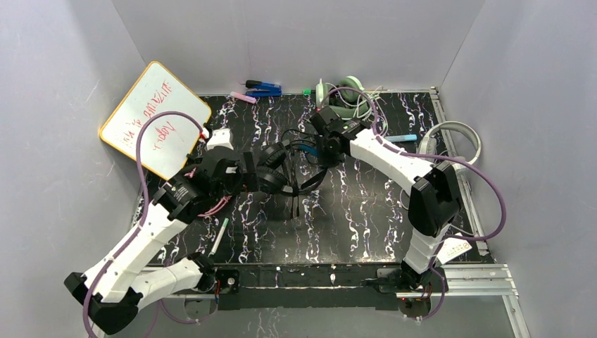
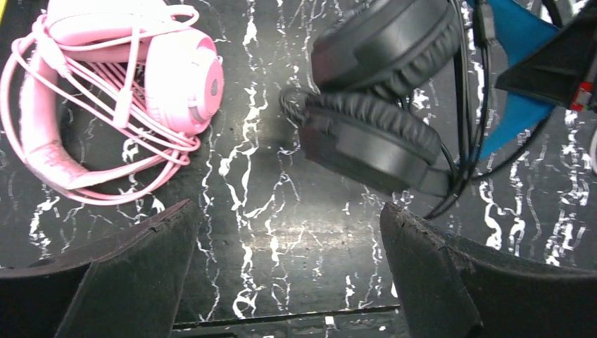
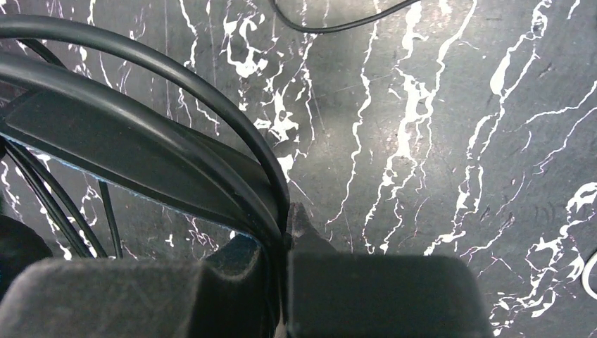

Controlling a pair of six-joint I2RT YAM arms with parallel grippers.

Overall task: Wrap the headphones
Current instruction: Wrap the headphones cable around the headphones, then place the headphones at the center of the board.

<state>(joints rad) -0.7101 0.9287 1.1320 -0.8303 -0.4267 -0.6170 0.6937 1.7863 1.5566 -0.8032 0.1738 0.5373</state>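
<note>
The black-and-blue headphones (image 1: 280,169) hang just above the middle of the table, with their thin cord looping below. My right gripper (image 1: 327,150) is shut on their headband (image 3: 141,151); the band passes between my right gripper's (image 3: 281,264) pads. Their two padded cups (image 2: 373,130) show in the left wrist view. My left gripper (image 1: 248,172) is open and empty beside the cups, and its fingers (image 2: 141,271) stand wide apart over the table. The pink headphones (image 2: 105,91) lie with their cord wound round them, hidden under my left arm in the top view. The pale green headphones (image 1: 345,95) lie at the back.
A whiteboard (image 1: 155,120) leans at the back left. A blue tool (image 1: 262,88) and a pink marker (image 1: 244,97) lie at the back edge. A white pen (image 1: 220,236) lies front left, a blue marker (image 1: 403,137) and white headphones (image 1: 454,141) lie right.
</note>
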